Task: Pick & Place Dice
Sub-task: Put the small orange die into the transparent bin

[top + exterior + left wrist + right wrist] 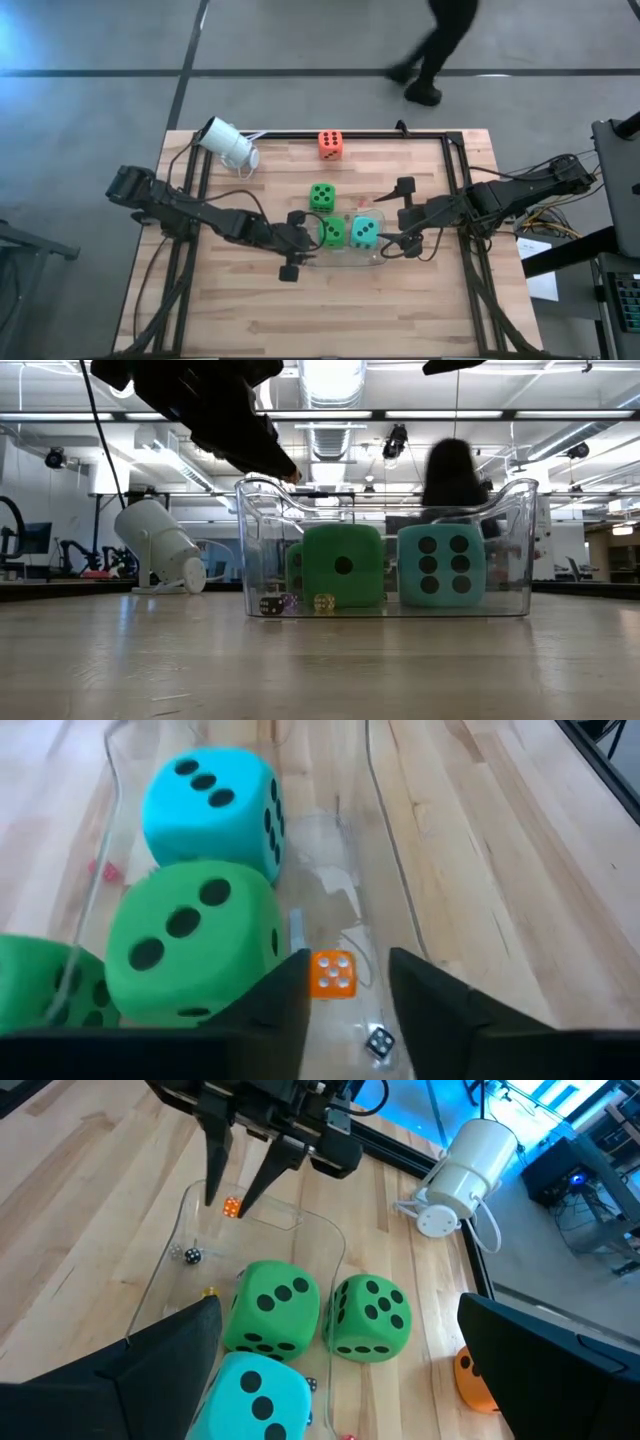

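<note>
A clear tray (pixel 345 258) in the middle of the table holds a green die (pixel 332 232) and a teal die (pixel 364 232), both resting on its floor. A second green die (pixel 321 196) sits on the table just beyond the tray. An orange die (pixel 331 144) lies near the far edge. My left gripper (pixel 347 982) is partly open, slanting down over the tray's left end, and a tiny orange die (pixel 332 973) shows between its fingertips. My right gripper (pixel 400 215) hangs wide open above the tray's right end, near the teal die (pixel 262 1398). My left gripper has the tiny orange die (pixel 230 1207) between its fingertips, close beside one finger (pixel 290 982) and apart from the other. I cannot tell whether that finger touches it or whether it lies on the tray floor below.
A white cylindrical camera (pixel 228 143) lies at the far left of the table. Small dark (pixel 270 605), purple (pixel 288 601) and yellow (pixel 324 602) dice lie on the tray floor. A black frame (pixel 450 150) borders the work area. A person (pixel 435 50) walks beyond the far edge.
</note>
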